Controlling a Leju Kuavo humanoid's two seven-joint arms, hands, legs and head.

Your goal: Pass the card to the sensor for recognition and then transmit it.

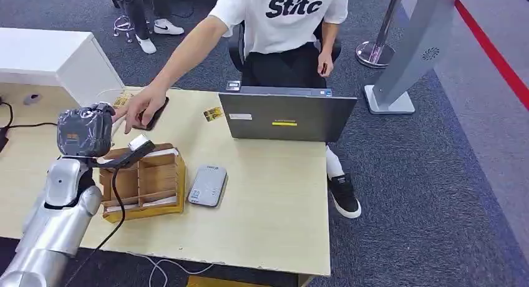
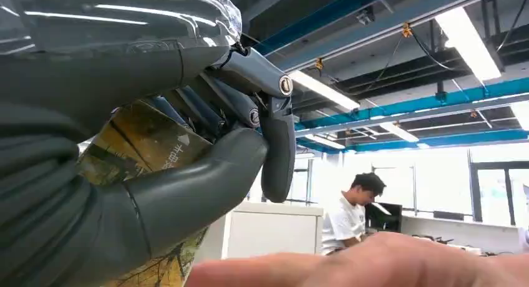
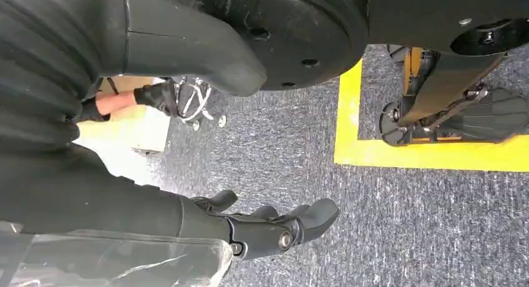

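One yellow printed card [image 2: 146,153] sits pinched between your left hand's [image 1: 85,130] thumb and fingers above the beige table's [image 1: 274,218] far-left edge, touching a person's reaching hand [image 1: 142,106]; your right hand [image 3: 262,228] hangs loosely spread, holding nothing, over grey carpet [image 3: 405,231].

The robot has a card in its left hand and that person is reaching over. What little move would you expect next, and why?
Probably a short push forward, offering the card to the person's hand. The left hand already grips the card and is raised above the wooden organizer, and the person's hand is stretched out right beside it. I can't tell whether the card was scanned.
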